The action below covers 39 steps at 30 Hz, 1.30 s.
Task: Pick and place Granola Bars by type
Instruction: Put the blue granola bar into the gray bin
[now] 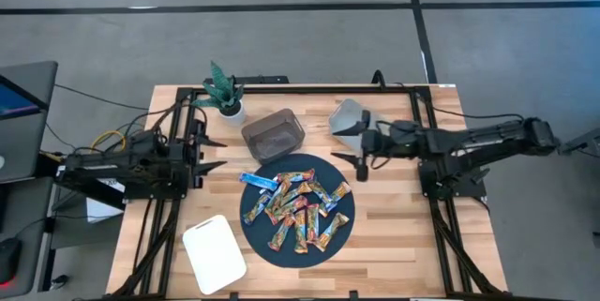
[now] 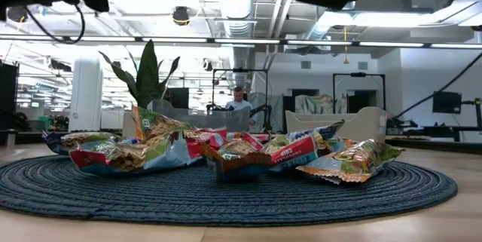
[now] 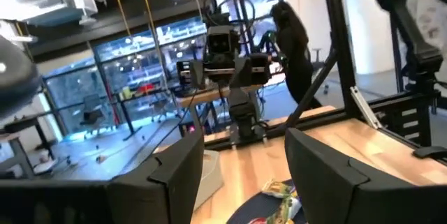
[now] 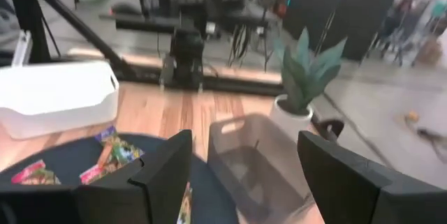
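Observation:
Several granola bars [image 1: 298, 209] in shiny orange, red, multicoloured and blue-and-white wrappers lie piled on a round dark mat [image 1: 330, 242] at the table's middle. They also show in the low view [image 2: 226, 148]. One blue-and-white bar [image 1: 258, 181] lies at the mat's far-left rim. My left gripper [image 1: 212, 153] is open and empty, left of the mat; its wrist view [image 3: 244, 147] shows a few bars [image 3: 283, 199] ahead. My right gripper [image 1: 352, 164] is open and empty above the mat's far-right rim; its wrist view [image 4: 244, 147] shows bars [image 4: 105, 158] below.
A dark grey bin [image 1: 274, 135] stands behind the mat, a pale bin [image 1: 349, 118] at the far right under my right arm, a white bin [image 1: 214, 252] at the near left. A potted plant [image 1: 225, 90] stands at the far edge. A person [image 3: 293, 42] is beyond the table.

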Available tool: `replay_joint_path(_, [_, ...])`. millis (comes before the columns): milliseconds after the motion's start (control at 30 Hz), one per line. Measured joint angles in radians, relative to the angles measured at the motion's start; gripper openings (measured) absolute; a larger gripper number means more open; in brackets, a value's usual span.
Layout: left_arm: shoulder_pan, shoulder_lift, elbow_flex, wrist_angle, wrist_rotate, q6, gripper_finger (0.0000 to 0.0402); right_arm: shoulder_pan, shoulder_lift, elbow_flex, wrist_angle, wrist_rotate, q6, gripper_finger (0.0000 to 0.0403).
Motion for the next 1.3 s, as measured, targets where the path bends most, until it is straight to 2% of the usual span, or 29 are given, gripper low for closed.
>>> replay_joint_path(167, [0.000,0.154,0.043,-0.015,0.000,-0.028,0.0197,-0.006,0.076,0.044,-0.080,0.028,0.073,0.0255])
replay_joint_path(367, [-0.007,0.371,0.088,0.007,0.005,-0.080,0.0197,-0.007,0.137,0.046,-0.096,0.050,0.137,0.0255])
replay_joint_path(600, [-0.117,0.522,0.112,0.059,0.005,-0.099,0.0197,-0.002,0.207,0.046,-0.098,0.048,0.208,0.0255])
replay_joint_path(700, [-0.195,0.567,0.112,0.070,-0.033,-0.070,0.0197,-0.002,0.240,0.046,-0.090,0.048,0.262,0.0255])
replay_joint_path(933, [-0.320,0.597,0.126,0.036,-0.204,0.008,0.0197,0.017,0.355,0.046,-0.090,0.036,0.359,0.0255])
replay_joint_path(1133, [-0.345,0.596,0.126,0.002,-0.273,0.010,0.0197,0.072,0.426,0.059,-0.098,0.018,0.430,0.0255])
replay_joint_path(1300, [-0.345,0.596,0.126,-0.011,-0.313,-0.006,0.0197,0.106,0.479,0.155,-0.197,0.030,0.530,0.0255])
